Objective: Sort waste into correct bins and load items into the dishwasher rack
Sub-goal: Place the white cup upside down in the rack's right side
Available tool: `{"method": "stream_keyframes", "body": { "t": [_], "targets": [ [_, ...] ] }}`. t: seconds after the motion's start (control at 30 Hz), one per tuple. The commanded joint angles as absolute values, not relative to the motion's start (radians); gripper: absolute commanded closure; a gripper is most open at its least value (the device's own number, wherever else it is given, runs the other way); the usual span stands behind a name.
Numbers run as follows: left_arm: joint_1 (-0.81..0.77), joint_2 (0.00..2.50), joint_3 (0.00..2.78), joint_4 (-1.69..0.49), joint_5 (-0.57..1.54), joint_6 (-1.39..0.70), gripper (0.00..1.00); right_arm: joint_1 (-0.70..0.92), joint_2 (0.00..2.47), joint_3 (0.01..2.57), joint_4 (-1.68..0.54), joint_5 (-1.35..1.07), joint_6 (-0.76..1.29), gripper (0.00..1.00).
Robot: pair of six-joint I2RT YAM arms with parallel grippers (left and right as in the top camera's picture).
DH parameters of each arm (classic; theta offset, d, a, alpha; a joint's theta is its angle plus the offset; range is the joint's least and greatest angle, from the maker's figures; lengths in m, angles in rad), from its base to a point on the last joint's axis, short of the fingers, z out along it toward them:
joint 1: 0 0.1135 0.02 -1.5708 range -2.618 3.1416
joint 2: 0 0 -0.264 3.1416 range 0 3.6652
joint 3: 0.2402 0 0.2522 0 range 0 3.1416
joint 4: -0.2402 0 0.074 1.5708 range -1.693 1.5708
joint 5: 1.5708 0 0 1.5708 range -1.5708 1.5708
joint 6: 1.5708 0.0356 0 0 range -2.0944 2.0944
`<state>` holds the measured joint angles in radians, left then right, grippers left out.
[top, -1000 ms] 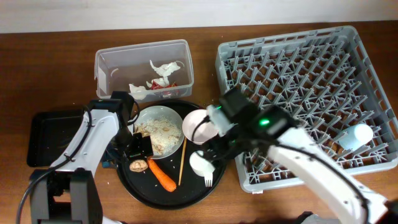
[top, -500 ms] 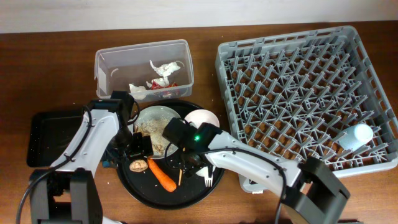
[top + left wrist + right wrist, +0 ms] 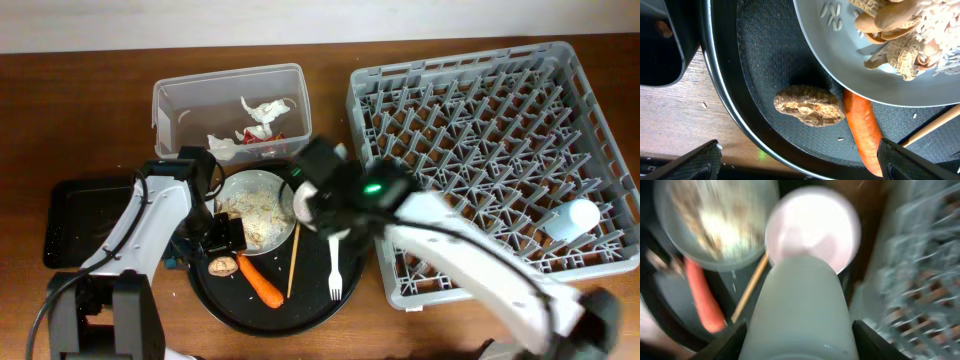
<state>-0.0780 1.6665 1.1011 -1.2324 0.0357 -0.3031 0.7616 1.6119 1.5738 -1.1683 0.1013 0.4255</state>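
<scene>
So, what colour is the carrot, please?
The carrot is orange, clearest in the left wrist view.

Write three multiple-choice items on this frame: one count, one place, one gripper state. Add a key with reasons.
1. How many cups lie in the dishwasher rack?
A. none
B. one
C. three

2. Where does the carrot lie?
A. in the dishwasher rack
B. on the round black tray, beside the bowl
C. inside the bowl

3. How does the left gripper stand?
A. open, above the brown lump
B. shut on the carrot
C. shut, holding nothing

Key:
1 B: only the light blue cup lies there, near the rack's right edge.
2 B: the overhead view shows it on the tray floor just below the bowl.
3 A: the left wrist view shows both fingertips wide apart, with the lump in view between them.
</scene>
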Motion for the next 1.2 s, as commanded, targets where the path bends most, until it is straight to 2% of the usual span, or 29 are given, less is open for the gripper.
{"method": "stream_keyframes", "body": {
  "t": [0.0, 0.07, 0.1, 0.23, 0.4, 0.5, 0.9, 0.93, 0.97, 1.03, 1.17],
  "targets": [
    [-0.076, 1.666, 1.096, -1.231, 0.029, -0.298, 0.01, 0.558, 1.488, 1.646, -1.217, 0.121, 0.352, 0.43],
    [-0.076, 1.666, 1.096, -1.232, 0.029, -0.298, 0.01, 0.368, 1.439, 1.65, -1.223, 0.12, 0.303, 0.43],
    [-0.076, 1.666, 1.096, -1.232, 0.029, -0.298, 0.01, 0.214, 1.426, 1.65, -1.222, 0.113, 0.275, 0.44],
    [-0.076, 1.666, 1.096, -1.231, 0.029, -0.298, 0.01, -0.205, 1.463, 1.65, -1.148, 0.078, 0.239, 0.44],
    [-0.076, 1.666, 1.096, -1.231, 0.029, -0.298, 0.01, -0.448, 1.557, 1.65, -1.055, 0.079, 0.239, 0.44],
    [-0.076, 1.666, 1.096, -1.23, 0.029, -0.298, 0.01, -0.527, 1.651, 1.65, -0.992, 0.078, 0.239, 0.44],
    [-0.076, 1.666, 1.096, -1.23, 0.03, -0.298, 0.01, -0.545, 1.907, 1.649, -0.87, 0.091, 0.239, 0.44],
    [-0.076, 1.666, 1.096, -1.23, 0.03, -0.298, 0.01, -0.545, 1.916, 1.648, -0.871, 0.091, 0.239, 0.36],
    [-0.076, 1.666, 1.096, -1.23, 0.03, -0.299, 0.01, -0.545, 1.917, 1.648, -0.872, 0.09, 0.239, 0.21],
    [-0.076, 1.666, 1.096, -1.229, 0.03, -0.299, 0.01, -0.545, 1.917, 1.649, -0.876, 0.082, 0.239, 0.05],
    [-0.076, 1.666, 1.096, -1.231, 0.03, -0.298, 0.01, -0.544, 1.861, 1.675, -0.961, 0.023, 0.239, 0.03]
  ]
}}
